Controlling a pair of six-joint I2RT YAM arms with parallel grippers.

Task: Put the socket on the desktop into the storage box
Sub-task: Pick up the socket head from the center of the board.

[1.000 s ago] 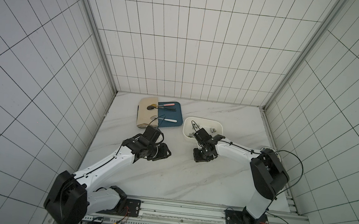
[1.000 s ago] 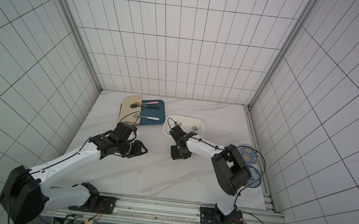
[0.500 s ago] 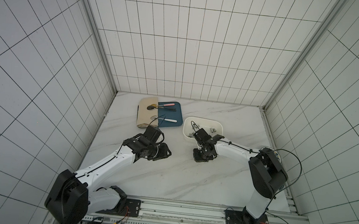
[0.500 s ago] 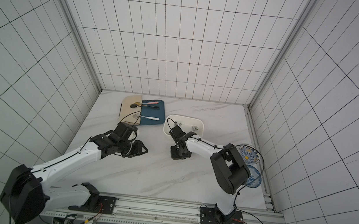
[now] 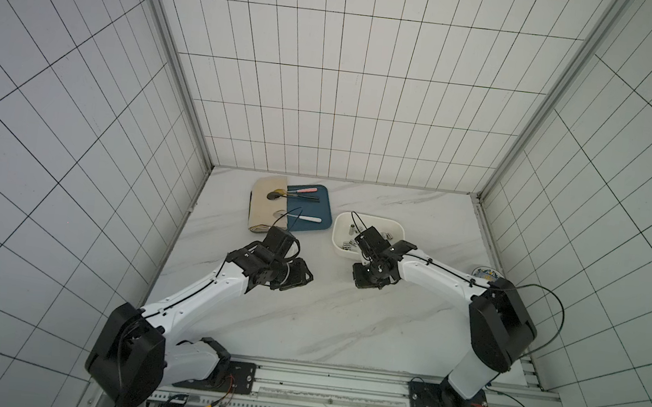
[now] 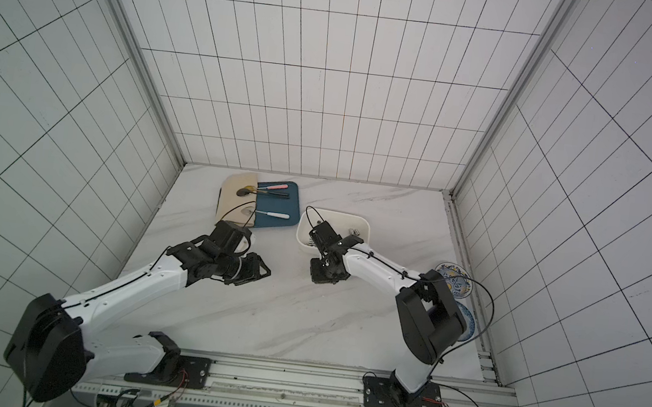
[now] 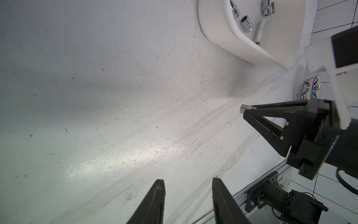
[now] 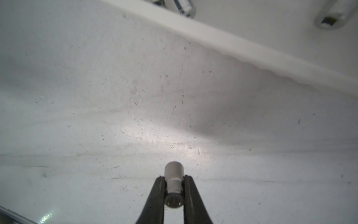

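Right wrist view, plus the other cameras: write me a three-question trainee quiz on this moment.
1. True or false: the right gripper is shut on a socket.
2. Where do the other sockets lie? A: in the storage box; B: on the blue tray; C: on the plate.
3. What does the left gripper hold?

Key: 1 true; 2 A; 3 nothing, its jaws stand apart with only bare tabletop between them.
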